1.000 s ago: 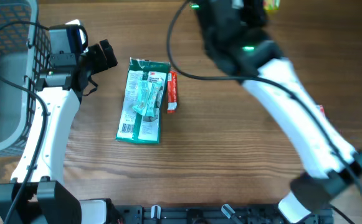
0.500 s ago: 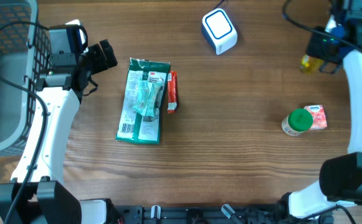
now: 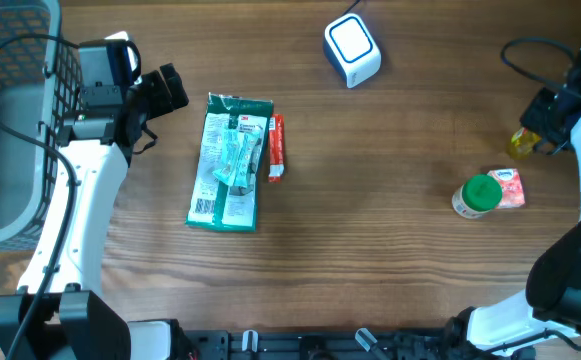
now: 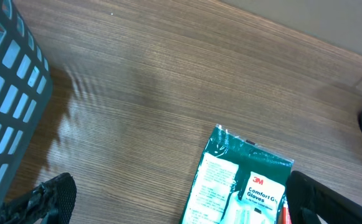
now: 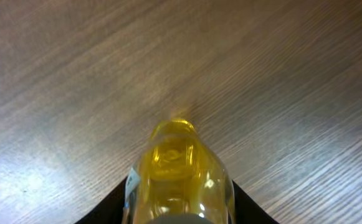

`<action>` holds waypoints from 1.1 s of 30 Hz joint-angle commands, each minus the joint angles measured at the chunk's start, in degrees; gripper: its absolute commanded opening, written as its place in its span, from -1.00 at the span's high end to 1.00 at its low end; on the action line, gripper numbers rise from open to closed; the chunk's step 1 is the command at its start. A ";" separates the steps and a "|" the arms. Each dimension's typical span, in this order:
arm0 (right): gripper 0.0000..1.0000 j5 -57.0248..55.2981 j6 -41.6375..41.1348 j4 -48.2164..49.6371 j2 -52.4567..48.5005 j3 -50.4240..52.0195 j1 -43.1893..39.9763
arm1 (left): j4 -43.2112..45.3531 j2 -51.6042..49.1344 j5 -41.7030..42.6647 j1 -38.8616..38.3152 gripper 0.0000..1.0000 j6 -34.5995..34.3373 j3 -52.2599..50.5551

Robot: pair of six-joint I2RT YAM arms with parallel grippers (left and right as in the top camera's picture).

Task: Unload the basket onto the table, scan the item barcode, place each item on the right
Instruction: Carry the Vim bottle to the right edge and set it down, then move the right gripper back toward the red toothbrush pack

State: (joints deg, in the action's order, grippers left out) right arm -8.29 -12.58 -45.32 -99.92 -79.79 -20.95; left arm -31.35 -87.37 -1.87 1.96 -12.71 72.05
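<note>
My right gripper (image 3: 536, 134) is shut on a clear bottle of yellow liquid (image 3: 522, 144) at the table's far right edge. In the right wrist view the bottle (image 5: 178, 163) fills the space between the black fingers (image 5: 122, 200) and hangs just above the wood; no barcode shows on it. The white scanner cube with a blue face (image 3: 352, 49) stands at the back centre, well left of the bottle. Beside the wire basket my left gripper (image 3: 166, 92) stands open and holds nothing. In its own view that gripper (image 4: 181, 205) hovers at the top left corner of the green glove packet (image 4: 243, 186).
The green 3M glove packet (image 3: 230, 163) lies left of centre with a thin red packet (image 3: 277, 148) along its right side. A green-lidded jar (image 3: 478, 195) and a small pink box (image 3: 510, 188) sit close to the bottle. A grey wire basket (image 3: 15, 60) fills the left edge.
My right arm has swung from over the scanner to the far right, then toward the front, taking the yellow bottle with it. The left arm has not moved.
</note>
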 commanded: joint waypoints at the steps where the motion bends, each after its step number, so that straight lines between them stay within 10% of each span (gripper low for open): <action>1: 0.38 0.70 -1.11 2.23 0.00 2.29 -0.13 | 0.02 0.00 -0.55 0.24 -1.00 0.48 0.37; 11: -1.00 0.72 -1.09 2.54 -0.04 2.58 -0.13 | 0.02 0.00 -0.55 0.24 -1.00 0.48 0.37; 22: -0.86 10.27 2.19 -4.72 12.15 -9.81 2.73 | 0.02 0.00 -0.55 0.24 -1.00 0.48 0.37; 33: -0.49 33.42 -11.65 -5.16 15.10 -6.01 34.14 | 0.02 0.00 -0.55 0.24 -1.00 0.48 0.37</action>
State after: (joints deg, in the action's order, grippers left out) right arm 21.41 -15.59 -53.08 -82.35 -88.47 4.51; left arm -31.35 -87.37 -1.85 1.96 -12.73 72.05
